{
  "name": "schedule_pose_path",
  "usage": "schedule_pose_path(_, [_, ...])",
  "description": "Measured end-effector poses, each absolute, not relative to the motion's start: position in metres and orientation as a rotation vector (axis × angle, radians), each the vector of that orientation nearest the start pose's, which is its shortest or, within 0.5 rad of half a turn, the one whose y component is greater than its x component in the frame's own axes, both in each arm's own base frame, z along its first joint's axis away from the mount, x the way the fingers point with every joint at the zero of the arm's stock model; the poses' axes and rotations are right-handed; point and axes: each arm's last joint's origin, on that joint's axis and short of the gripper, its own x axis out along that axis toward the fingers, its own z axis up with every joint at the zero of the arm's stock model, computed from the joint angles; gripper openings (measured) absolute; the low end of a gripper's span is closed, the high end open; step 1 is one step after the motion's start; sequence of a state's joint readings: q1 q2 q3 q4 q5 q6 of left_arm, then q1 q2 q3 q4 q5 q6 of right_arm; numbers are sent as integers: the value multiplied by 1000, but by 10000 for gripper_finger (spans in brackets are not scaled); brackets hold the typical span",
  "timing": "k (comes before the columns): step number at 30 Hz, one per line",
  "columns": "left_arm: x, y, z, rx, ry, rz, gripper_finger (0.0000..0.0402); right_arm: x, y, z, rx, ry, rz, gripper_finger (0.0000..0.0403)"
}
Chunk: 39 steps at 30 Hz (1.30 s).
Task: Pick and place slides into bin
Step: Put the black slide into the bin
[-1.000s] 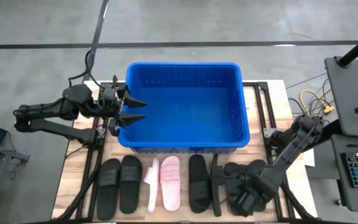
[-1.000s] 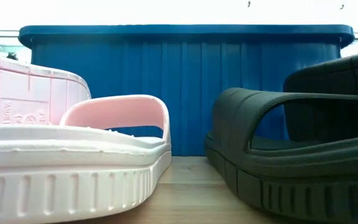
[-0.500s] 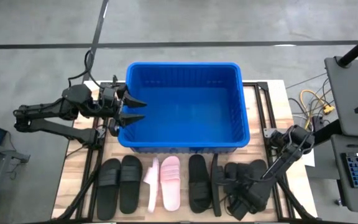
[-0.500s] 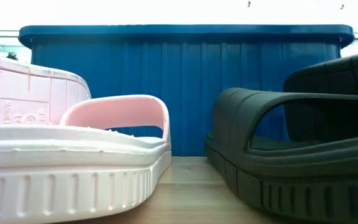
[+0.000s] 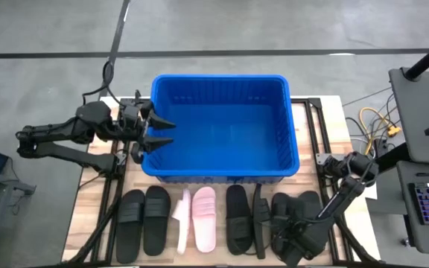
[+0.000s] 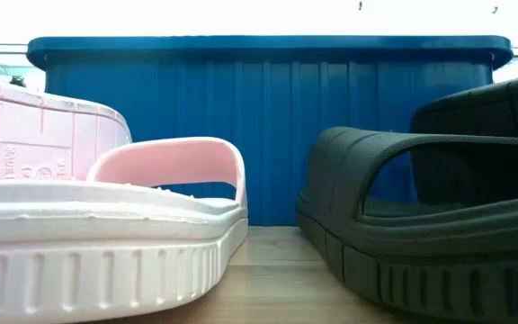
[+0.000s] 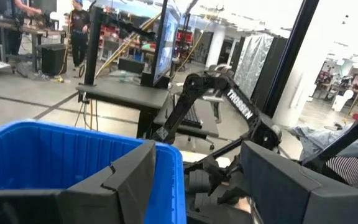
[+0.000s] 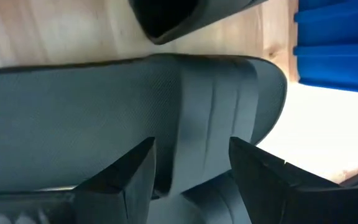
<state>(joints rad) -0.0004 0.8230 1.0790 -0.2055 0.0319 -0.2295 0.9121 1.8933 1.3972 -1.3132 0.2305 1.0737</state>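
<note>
Row of slides [image 5: 199,217] lying on the table [image 5: 88,216] just near of the blue bin [image 5: 220,126], long axes near-to-far, with right gripper [image 8: 188,165] spread apart low over the second black slide from the right and left gripper [image 5: 157,131] parted at the bin's left rim.

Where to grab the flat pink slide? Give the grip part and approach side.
Take the pink slide by its wide top strap, coming straight down from above with one finger under the arch and one outside. It lies sole-down and the strap stands up as an open hoop. Side entry looks poor: the second pink slide stands on edge close alongside, and a black slide flanks the other side.
</note>
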Motion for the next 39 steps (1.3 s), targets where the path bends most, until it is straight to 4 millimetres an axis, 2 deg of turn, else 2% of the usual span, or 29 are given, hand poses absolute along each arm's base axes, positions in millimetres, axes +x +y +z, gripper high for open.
schedule_pose_path(12, [160, -1, 420, -229, -29, -36, 222, 191, 248, 177, -159, 1491, -448, 194])
schedule_pose_path(25, [162, -1, 419, -229, -24, -35, 222, 192, 245, 174, -181, 1394, -499, 189])
schedule_pose_path(30, [163, -1, 419, -229, -20, -34, 222, 191, 246, 174, -167, 1426, -494, 143])
schedule_pose_path(37, [164, -1, 418, -229, -18, -31, 222, 190, 246, 176, -131, 1445, -503, 22])
schedule_pose_path(39, [164, -1, 418, -229, -18, -31, 222, 190, 246, 177, -123, 1463, -496, 16])
